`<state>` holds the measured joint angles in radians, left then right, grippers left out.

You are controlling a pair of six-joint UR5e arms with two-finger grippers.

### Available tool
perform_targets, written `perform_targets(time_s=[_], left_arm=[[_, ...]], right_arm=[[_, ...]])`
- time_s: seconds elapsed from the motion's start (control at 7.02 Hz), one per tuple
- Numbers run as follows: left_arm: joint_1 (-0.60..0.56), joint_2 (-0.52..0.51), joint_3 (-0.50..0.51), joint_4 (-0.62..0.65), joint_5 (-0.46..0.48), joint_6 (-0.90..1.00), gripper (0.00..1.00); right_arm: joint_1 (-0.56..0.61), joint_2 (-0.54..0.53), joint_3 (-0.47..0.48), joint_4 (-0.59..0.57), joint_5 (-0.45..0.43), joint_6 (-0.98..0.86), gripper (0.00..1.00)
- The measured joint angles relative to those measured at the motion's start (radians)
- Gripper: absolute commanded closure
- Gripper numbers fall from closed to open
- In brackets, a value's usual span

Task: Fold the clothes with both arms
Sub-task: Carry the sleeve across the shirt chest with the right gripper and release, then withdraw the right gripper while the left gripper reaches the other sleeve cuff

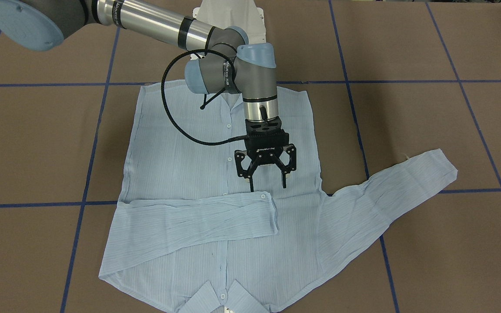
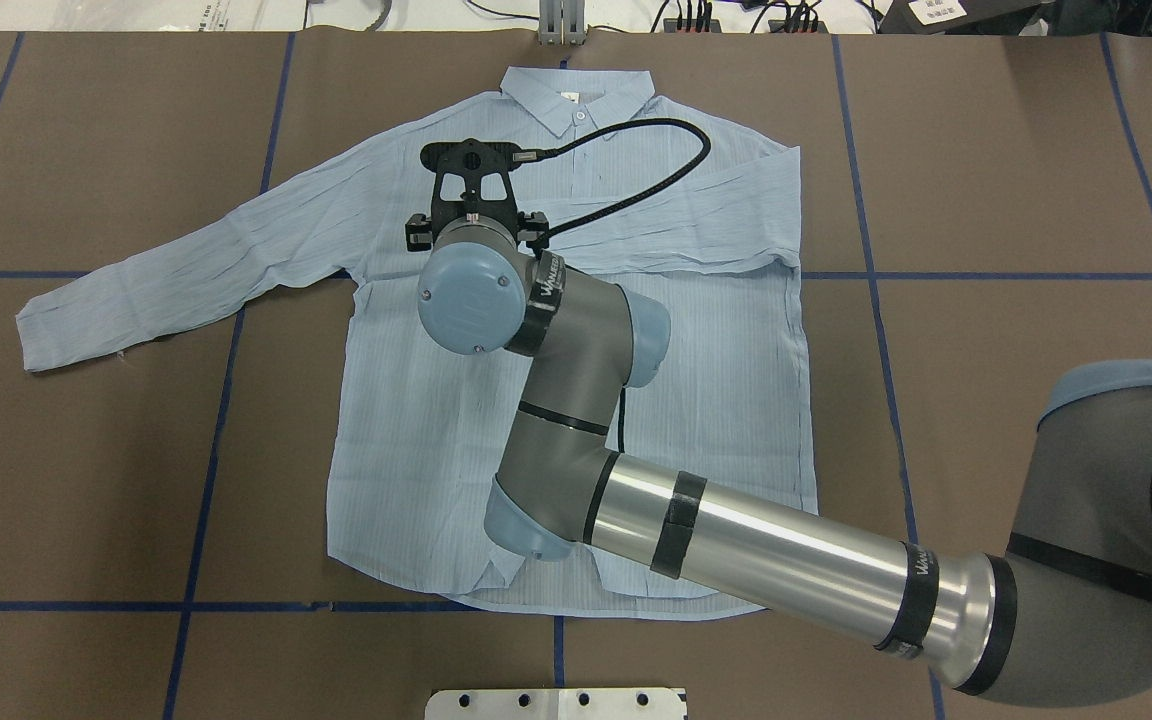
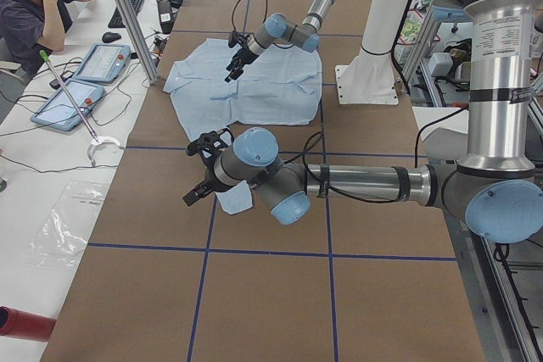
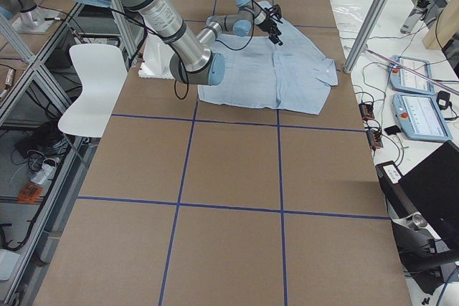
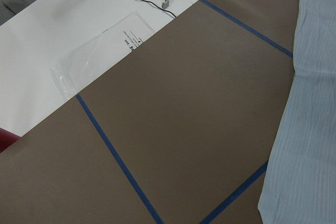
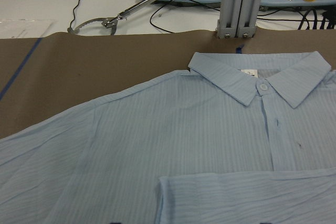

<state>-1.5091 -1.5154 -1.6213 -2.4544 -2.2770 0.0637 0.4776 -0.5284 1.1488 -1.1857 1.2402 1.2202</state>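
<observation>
On brown table [image 1: 407, 130], shirt [image 1: 181, 161] lies beneath right fingers [image 1: 284, 178].

Pale blue on brown, with black and silver above it.

We see a pale-blue shirt [image 1: 181, 156] with faint fine stripes and small white buttons [image 1: 228, 126] on a brown worktop [image 1: 407, 48] gridded with dark blue tape lines [image 1: 385, 81]. The right arm [image 1: 155, 21] is silver and grey with light-blue caps [image 1: 257, 54]. The right pincer [image 1: 268, 187] and its cable [image 1: 164, 91] are black.

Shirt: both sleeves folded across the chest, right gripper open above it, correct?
No. Only one sleeve is folded across the shirt; the other sleeve lies spread out, per the exterior front-facing view. The right gripper is open above it.
</observation>
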Motion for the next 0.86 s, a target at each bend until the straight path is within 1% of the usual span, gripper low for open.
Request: perform_targets(time_s=[0.14,0.29,0.43,0.57,0.71,0.86], left_arm=[[0.011,-0.018,0.017,-0.008,0.002,-0.075,0.0],[0.045,-0.034,0.037,-0.039,0.003,-0.237,0.0],[0.102,-0.038,0.068,-0.125,0.011,-0.449,0.0],[0.168,-0.033,0.106,-0.232,0.051,-0.656,0.0],[0.257,-0.026,0.133,-0.314,0.154,-0.879,0.0],[0.344,-0.024,0.147,-0.352,0.254,-1.068,0.0]], right_arm=[[0.072,-0.019,0.01,-0.04,0.13,0.005,0.0],[0.167,-0.068,0.046,-0.057,0.281,-0.021,0.0],[0.278,-0.149,0.12,-0.068,0.435,-0.09,0.0],[0.389,-0.248,0.21,-0.086,0.568,-0.188,0.0],[0.495,-0.345,0.293,-0.103,0.668,-0.279,0.0],[0.576,-0.424,0.353,-0.111,0.735,-0.334,0.0]])
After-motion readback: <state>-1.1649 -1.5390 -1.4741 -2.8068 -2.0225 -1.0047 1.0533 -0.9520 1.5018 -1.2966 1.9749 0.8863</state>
